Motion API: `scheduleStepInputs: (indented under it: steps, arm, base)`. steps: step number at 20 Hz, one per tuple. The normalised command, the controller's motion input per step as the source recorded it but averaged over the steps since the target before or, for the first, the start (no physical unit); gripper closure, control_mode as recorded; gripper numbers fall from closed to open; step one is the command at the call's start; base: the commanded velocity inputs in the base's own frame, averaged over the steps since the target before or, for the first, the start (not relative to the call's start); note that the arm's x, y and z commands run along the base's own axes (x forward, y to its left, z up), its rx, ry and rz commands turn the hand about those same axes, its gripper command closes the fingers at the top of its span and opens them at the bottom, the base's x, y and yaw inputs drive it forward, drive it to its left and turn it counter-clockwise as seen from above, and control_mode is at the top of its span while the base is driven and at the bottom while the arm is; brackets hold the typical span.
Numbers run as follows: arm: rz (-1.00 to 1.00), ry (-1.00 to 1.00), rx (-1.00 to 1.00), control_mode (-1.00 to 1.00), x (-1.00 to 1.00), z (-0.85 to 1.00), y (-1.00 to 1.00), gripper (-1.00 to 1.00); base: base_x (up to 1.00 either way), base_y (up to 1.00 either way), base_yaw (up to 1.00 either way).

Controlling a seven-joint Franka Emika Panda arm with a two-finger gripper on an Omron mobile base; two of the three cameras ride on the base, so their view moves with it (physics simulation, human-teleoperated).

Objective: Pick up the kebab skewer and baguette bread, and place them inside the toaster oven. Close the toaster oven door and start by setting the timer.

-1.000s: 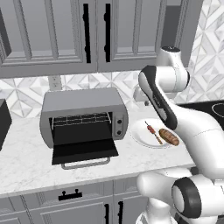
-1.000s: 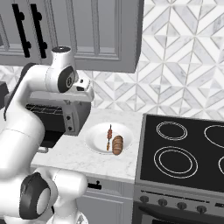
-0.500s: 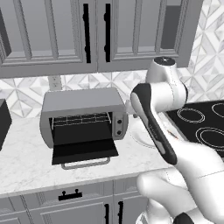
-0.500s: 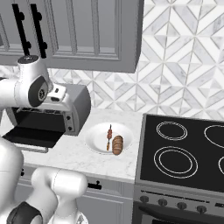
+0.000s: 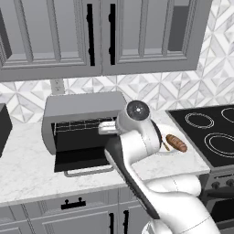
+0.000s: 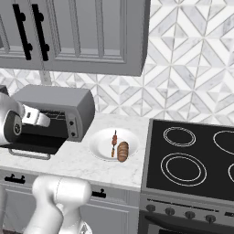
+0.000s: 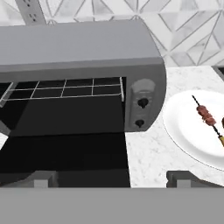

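Swung left since a second ago, the spread, empty end effector (image 7: pixel 112 181) faces the open toaster oven (image 7: pixel 87 52). On the plate (image 6: pixel 98 144) the kebab skewer (image 6: pixel 113 143) looks light and stiff; pinch mid-stick.

Rendered home kitchen: grey panelled wall cabinets (image 5: pixel 100 36) at 12 o'clock, geometric tiled backsplash (image 6: pixel 192 82), marble tabletop (image 5: pixel 27 160) bearing a toaster oven (image 5: pixel 82 121), black electric cooktop (image 6: pixel 196 155) at 3 o'clock, wall outlet (image 5: pixel 57 86).
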Motion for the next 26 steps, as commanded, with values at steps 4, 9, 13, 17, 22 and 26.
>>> scheduleStepInputs:
  steps: [4,9,13,17,22,26]
  arm:
    - [-0.07,-0.25,0.06,-1.0,0.47,-0.37,1.0,-1.0]
    - [-0.1,-0.04,0.01,-1.0,0.61,-0.11,0.6,-1.0]
    - [0.0,0.07,0.0,-1.0,0.23,-0.01,0.02,-1.0]
    - [0.01,0.0,0.0,-1.0,0.86,-0.33,0.22,-1.0]
    - [0.01,0.0,0.0,-1.0,0.76,-0.57,0.21,-1.0]
    - [0.02,-0.01,0.0,-1.0,0.53,-0.68,0.04,-1.0]
  base:
    - [0.0,0.0,0.0]
    - [0.0,0.0,0.0]
    - [0.0,0.0,0.0]
    - [0.0,0.0,0.0]
    - [0.0,0.0,0.0]
    - [0.0,0.0,0.0]
